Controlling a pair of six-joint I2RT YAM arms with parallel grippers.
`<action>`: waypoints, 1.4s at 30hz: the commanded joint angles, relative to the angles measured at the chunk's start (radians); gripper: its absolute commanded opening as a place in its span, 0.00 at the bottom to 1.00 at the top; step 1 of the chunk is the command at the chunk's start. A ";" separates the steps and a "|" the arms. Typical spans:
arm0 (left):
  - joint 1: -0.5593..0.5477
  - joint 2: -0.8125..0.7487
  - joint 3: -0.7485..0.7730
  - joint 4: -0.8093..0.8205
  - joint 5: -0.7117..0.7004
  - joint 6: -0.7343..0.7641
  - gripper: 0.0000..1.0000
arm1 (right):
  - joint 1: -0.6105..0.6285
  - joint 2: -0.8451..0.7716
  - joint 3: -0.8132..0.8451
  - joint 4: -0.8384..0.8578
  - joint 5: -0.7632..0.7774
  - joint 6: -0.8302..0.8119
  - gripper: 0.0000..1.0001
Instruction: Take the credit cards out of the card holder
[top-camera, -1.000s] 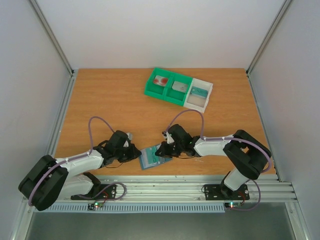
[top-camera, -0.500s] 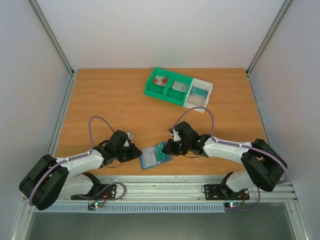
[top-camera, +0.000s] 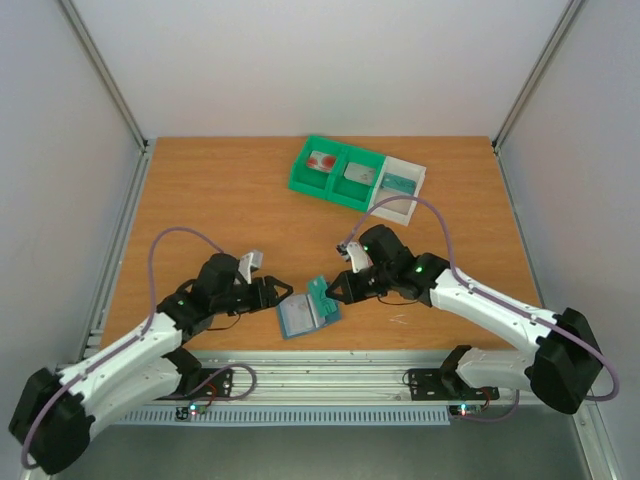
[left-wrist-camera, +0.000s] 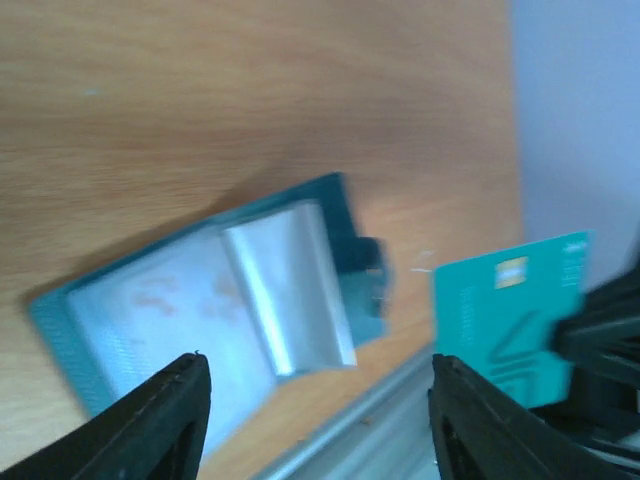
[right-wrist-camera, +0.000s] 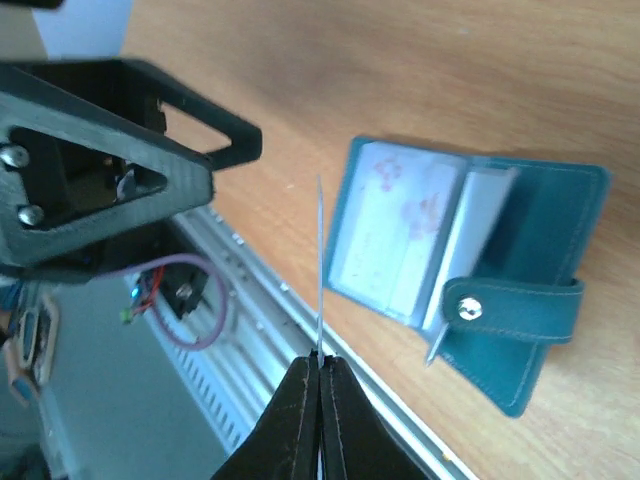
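The blue-grey card holder lies open on the table by the front edge, also seen in the left wrist view and the right wrist view. Its clear sleeves show faint red marks. My right gripper is shut on a teal credit card, held just above and to the right of the holder. In the right wrist view the card stands edge-on in the closed fingers. My left gripper hovers open left of the holder, its fingers wide apart with nothing between them; the teal card shows beyond.
At the back sits a tray with two green compartments and one white compartment. They hold a white card with red marks, a grey card and a teal card. A metal rail runs along the table's front edge.
My right gripper has drawn the teal card out of the holder and moved up and right. My left gripper has opened and lifted back off the holder.
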 joint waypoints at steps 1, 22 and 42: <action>-0.003 -0.155 0.058 -0.034 0.132 0.053 0.65 | -0.004 -0.062 0.062 -0.129 -0.179 -0.132 0.01; -0.003 -0.207 0.043 0.190 0.494 0.006 0.55 | -0.001 -0.032 0.056 0.028 -0.532 -0.087 0.01; -0.003 -0.203 0.033 0.194 0.448 0.007 0.00 | -0.003 -0.048 0.046 0.045 -0.458 -0.022 0.15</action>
